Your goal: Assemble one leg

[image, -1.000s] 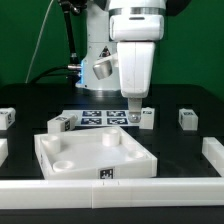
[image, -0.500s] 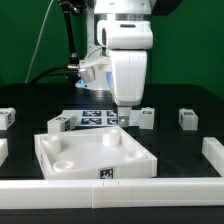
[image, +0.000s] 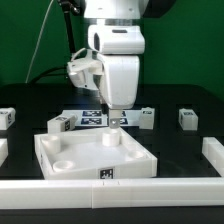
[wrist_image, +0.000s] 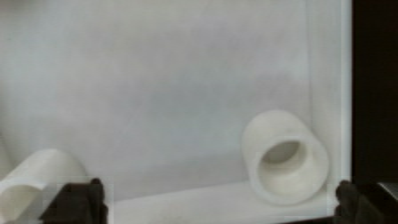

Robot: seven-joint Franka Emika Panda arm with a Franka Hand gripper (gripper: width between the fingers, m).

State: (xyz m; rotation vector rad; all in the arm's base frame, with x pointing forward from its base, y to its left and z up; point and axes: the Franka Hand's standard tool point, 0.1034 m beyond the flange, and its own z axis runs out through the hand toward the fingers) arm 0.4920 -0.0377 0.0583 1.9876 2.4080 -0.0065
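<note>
White tray [image: 75, 160] under gripper [image: 115, 117]; fingers [wrist_image: 75, 202] wide apart, empty. Next step pending: move over the tray, lower into it.

- The wrist view cuts the fingers [wrist_image: 75, 202] off; I see only their dark tips.
- My arm [image: 120, 65] hides part of the marker board [image: 90, 120].
- A leg [image: 4, 119] at the edge of the desk [image: 175, 140], on the exterior view's left, is cropped.
- Its tag [image: 8, 115] is too small for me to read.

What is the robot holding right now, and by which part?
Nothing. The end effector is open, with only the white tray showing between its fingers. The nearest leg stands apart, untouched.
</note>
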